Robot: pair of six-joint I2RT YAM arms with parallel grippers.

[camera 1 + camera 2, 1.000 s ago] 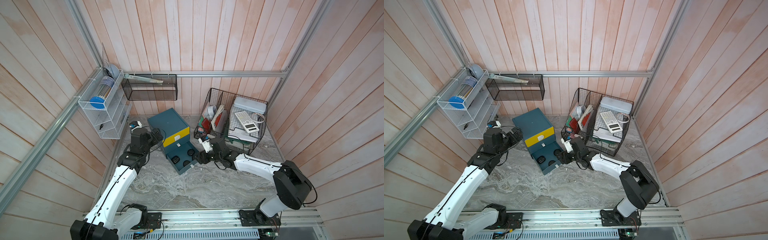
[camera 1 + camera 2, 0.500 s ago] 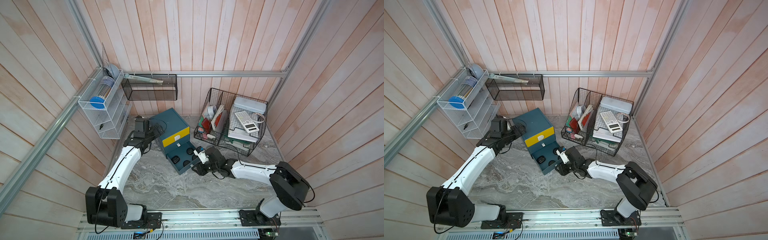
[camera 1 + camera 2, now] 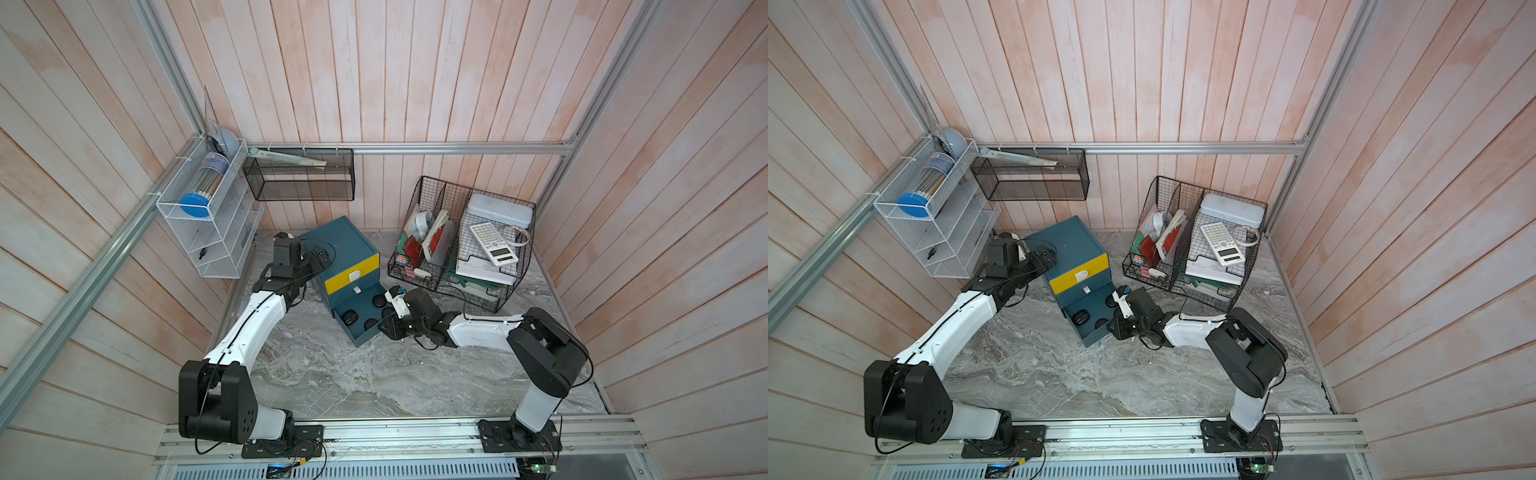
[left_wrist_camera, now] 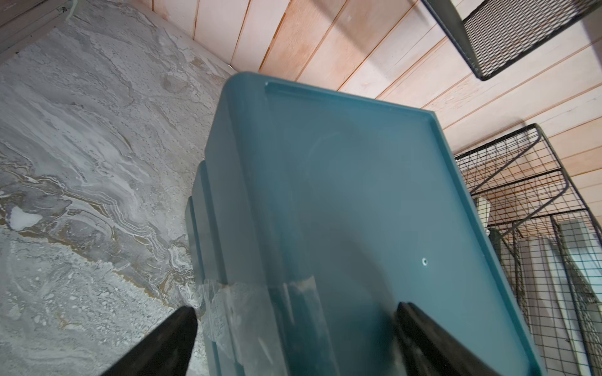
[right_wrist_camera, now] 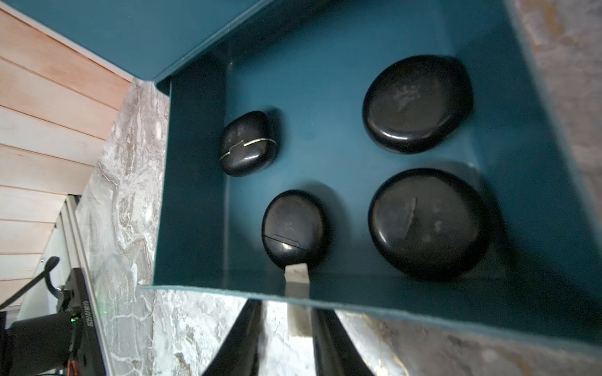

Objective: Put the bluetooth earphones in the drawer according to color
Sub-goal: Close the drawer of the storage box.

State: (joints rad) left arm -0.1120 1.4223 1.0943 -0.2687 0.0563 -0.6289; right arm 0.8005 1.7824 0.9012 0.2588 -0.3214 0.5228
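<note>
Closing out the black batch looks like the step in hand.

Both top views: drawer chest (image 3: 338, 241) stands mid-frame, a bit left, on the marble table (image 3: 332, 374). Yellow drawer (image 3: 353, 272) and the middle one are shut. The bottom drawer (image 3: 365, 338) is pulled out w/ black cases (image 3: 349, 318) inside. No pink or white cases show anywhere; prob. behind the shut fronts, can't confirm. Right claw (image 3: 385, 328) sits at the bottom drawer's front wall, just right of it. Left claw (image 3: 318, 255) is at the chest's top edge, on its left. Claw gaps are too small to read here.

Left wrist view: left claw (image 4: 294, 311), bottom of frame, is spread fully wide and holds nothing. One finger is over the chest's top, the other off its side above the table. Contact w/ the chest: can't tell. No cases in this view.

Right wrist view: four black cases (image 5: 417, 104) lie apart on the floor of the bottom drawer (image 5: 325, 114). Right claw (image 5: 286, 304), bottom centre, is narrowed about the white tab (image 5: 296, 276). The tab is btwn the fingers w/ a sliver of gap on one side, so not pinching yet by my read.

Next move, I judge: finish the pinch, then push straight along the slide, chest braced vs skidding.

Only the top views give both arms + drawer fronts. Only the right wrist view gives the case count and tab fit.
</note>
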